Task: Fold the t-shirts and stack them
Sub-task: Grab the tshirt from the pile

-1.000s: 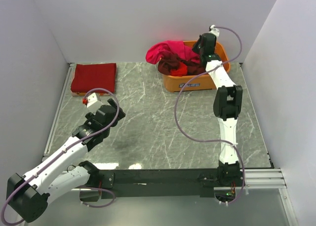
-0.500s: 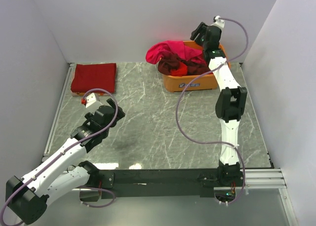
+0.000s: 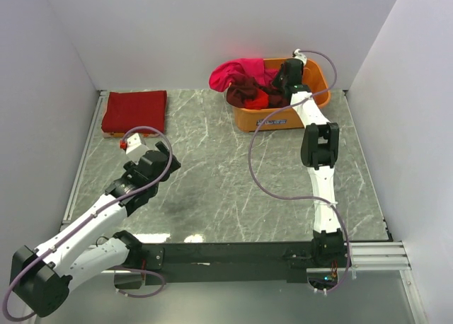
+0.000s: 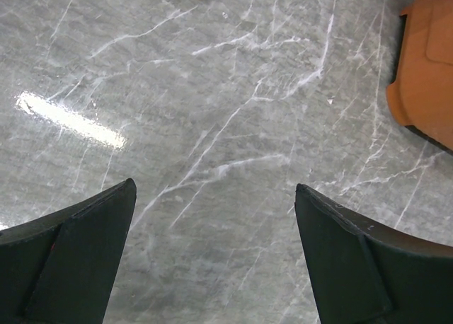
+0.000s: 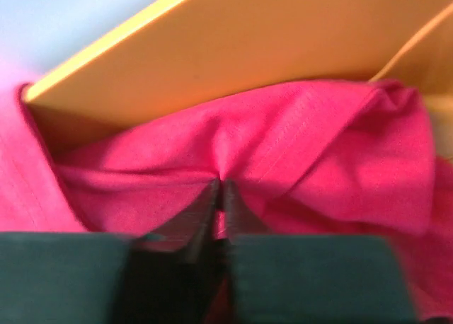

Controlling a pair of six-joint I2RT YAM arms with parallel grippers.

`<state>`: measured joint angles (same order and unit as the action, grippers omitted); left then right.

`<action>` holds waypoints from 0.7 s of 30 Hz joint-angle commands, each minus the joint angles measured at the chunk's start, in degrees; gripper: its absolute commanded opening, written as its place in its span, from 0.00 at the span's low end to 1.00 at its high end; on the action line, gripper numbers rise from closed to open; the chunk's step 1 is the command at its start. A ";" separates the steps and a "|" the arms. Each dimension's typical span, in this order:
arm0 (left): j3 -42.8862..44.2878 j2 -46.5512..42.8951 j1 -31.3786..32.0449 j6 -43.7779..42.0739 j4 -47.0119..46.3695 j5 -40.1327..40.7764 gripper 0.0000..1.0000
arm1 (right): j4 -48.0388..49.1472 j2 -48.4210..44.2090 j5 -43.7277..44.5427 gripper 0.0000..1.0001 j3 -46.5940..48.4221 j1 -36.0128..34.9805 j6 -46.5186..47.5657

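An orange bin [image 3: 316,76] at the back right holds a heap of t-shirts: a pink one [image 3: 241,72], a dark maroon one [image 3: 244,92] and a red one [image 3: 258,100]. My right gripper [image 3: 287,75] is down in the bin, shut on a fold of the pink t-shirt [image 5: 297,140], with the bin's orange wall [image 5: 233,41] just behind. A folded red t-shirt [image 3: 134,111] lies flat at the back left. My left gripper [image 3: 154,161] hovers open and empty over bare marble [image 4: 212,175] at the left.
The bin's corner [image 4: 425,76] shows at the right edge of the left wrist view. White walls close in the table on three sides. A purple cable [image 3: 258,175] from the right arm loops over the marble table [image 3: 212,182].
My right gripper has gone up above the bin's back rim and come back down into the bin onto the pink t-shirt. The left arm has barely moved.
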<state>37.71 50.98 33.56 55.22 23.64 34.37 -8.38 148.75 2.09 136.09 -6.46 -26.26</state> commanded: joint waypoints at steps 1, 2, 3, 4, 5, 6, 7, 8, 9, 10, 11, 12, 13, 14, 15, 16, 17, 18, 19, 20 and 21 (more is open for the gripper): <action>1.13 0.78 0.10 0.41 -0.70 0.70 1.00 | 2.40 -1.62 -1.74 0.00 3.30 0.39 -1.42; 1.31 0.87 0.10 0.33 -0.70 0.70 0.99 | 3.01 -2.31 -1.82 0.00 3.13 0.48 -1.25; 1.22 1.05 0.10 0.33 -0.61 0.87 0.99 | 3.63 -2.93 -1.91 0.00 2.95 0.48 -0.99; 1.31 0.96 0.10 0.24 -0.44 0.87 0.99 | 4.07 -3.46 -3.83 0.00 2.69 0.48 -0.90; 1.31 0.88 0.10 0.24 -0.44 1.05 0.99 | 4.68 -5.12 -4.72 0.00 2.17 0.57 -0.81; 1.22 0.96 0.10 0.32 -0.44 0.96 0.99 | 5.39 -6.18 -5.68 0.00 1.38 0.57 -0.64; 1.22 0.88 0.10 0.33 -0.52 0.87 0.99 | 6.09 -7.32 -6.30 0.00 -0.89 0.57 -0.46; 1.13 0.70 0.10 0.24 -0.61 0.79 0.99 | 7.92 -10.03 -6.74 0.00 -2.48 0.57 -0.46; 0.96 0.44 0.10 0.32 -0.70 0.87 0.99 | 8.20 -11.45 -9.27 0.00 -4.24 0.57 -0.72; 0.87 0.35 0.10 0.41 -0.79 0.70 0.99 | 10.73 -12.77 -10.08 0.00 -7.39 0.57 -0.90; 0.87 0.17 0.10 0.24 -1.05 0.61 1.00 | 12.84 -15.13 -10.87 0.00 -8.90 0.48 -1.33; 0.78 0.00 0.10 0.15 -1.05 0.70 0.99 | 13.65 -16.02 -13.40 0.00 -10.05 0.57 -2.03; 0.69 0.00 0.01 0.15 -1.14 0.44 0.99 | 14.35 -16.82 -14.38 0.00 -11.62 0.66 -2.39; 0.69 -0.27 0.10 0.06 -1.05 0.43 0.99 | 15.23 -17.95 -15.52 0.00 -12.07 0.57 -2.65; 0.52 -0.27 0.10 -0.03 -0.96 0.43 0.99 | 15.41 -18.14 -16.67 0.00 -12.25 0.48 -2.13; 0.61 -0.36 0.10 0.15 -0.96 0.61 0.99 | 15.24 -18.14 -18.50 0.00 -11.65 0.48 -1.95; 0.61 -0.44 0.10 0.15 -0.79 0.61 0.99 | 14.63 -18.05 -19.22 0.00 -11.38 0.40 -1.78; 0.61 -0.53 0.10 0.15 -0.70 0.61 0.99 | 14.54 -18.05 -20.27 0.00 -11.29 0.39 -1.86; 0.61 -0.53 0.10 0.15 -0.52 0.61 0.99 | 14.62 -18.49 -21.06 0.00 -12.42 0.39 -2.04; 0.61 -0.79 0.10 0.24 -0.44 0.78 0.99 | 16.28 -19.62 -21.68 0.00 -13.65 0.48 -2.39; 0.61 -0.88 0.10 0.24 -0.35 0.79 0.99 | 17.68 -20.59 -22.38 0.00 -15.14 0.40 -2.83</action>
<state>37.71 51.37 33.56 55.22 23.66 34.37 3.51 132.84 -15.29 123.42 -6.11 -28.10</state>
